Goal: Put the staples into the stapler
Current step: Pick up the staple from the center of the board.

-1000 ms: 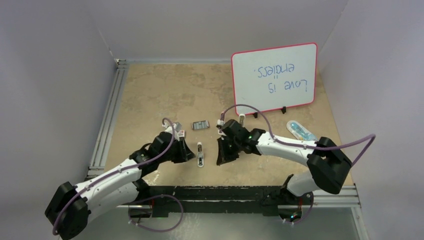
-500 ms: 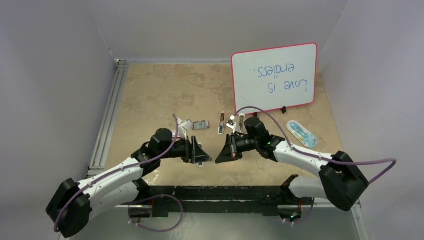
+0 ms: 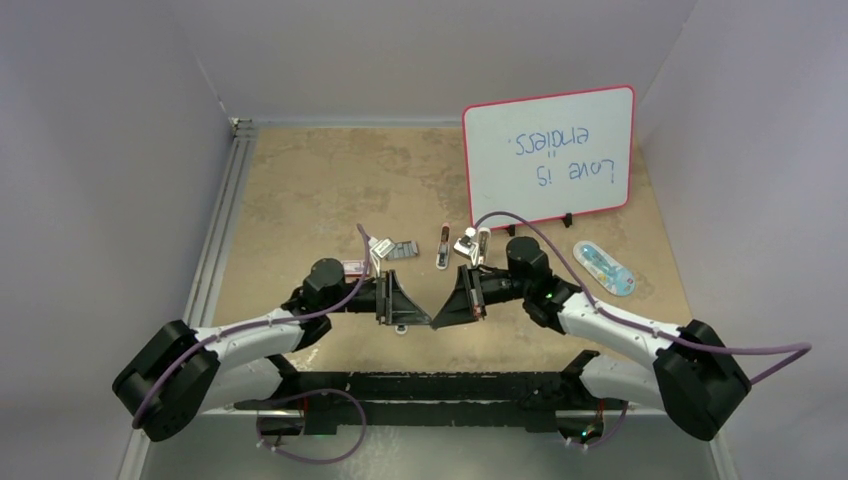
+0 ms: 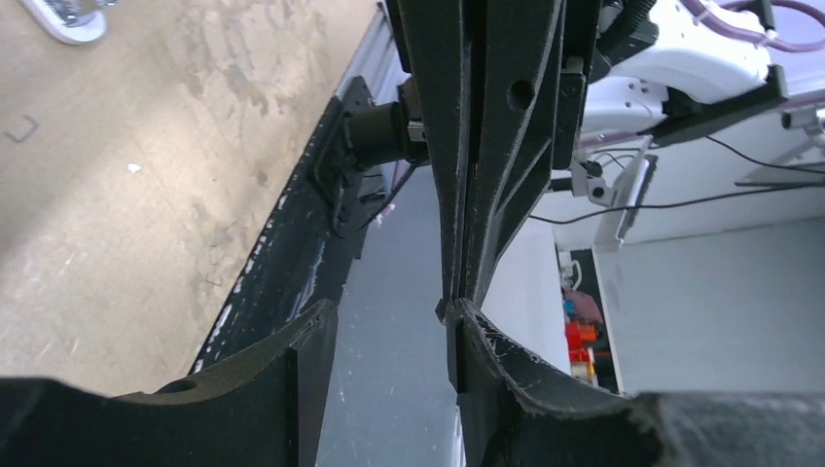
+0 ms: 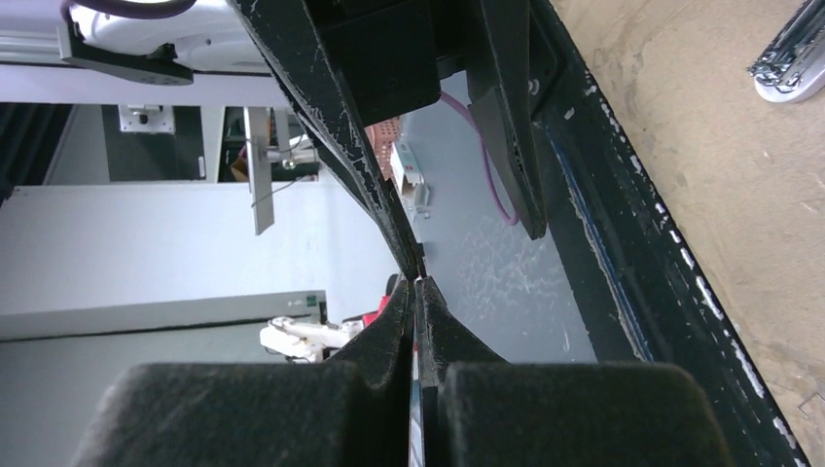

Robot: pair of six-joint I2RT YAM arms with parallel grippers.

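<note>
The staples (image 3: 400,249) lie as grey strips in a small tray on the table, beside the red-pink box (image 3: 355,266). A pale, elongated stapler (image 3: 400,327) lies under my left gripper; in the right wrist view its silvery channel (image 5: 788,63) shows. High over the table's front, my left gripper (image 3: 424,317) and right gripper (image 3: 441,319) point at each other, tips touching. The left gripper (image 4: 389,311) is open with nothing between its fingers; one finger rests against the right gripper's tips. The right gripper (image 5: 418,284) is shut; only a thin pale line shows between its fingers.
A whiteboard (image 3: 548,155) stands at the back right, with small pale and silvery pieces (image 3: 462,246) at its foot. A blue-printed oval packet (image 3: 603,268) lies at the right. The black rail (image 3: 450,385) runs along the near edge, and a pale piece (image 4: 60,15) lies on the table.
Both grippers swung inward and higher until their tips met. The left one moved right over the stapler and its jaws opened. The right arm uncovered the pieces by the whiteboard.
</note>
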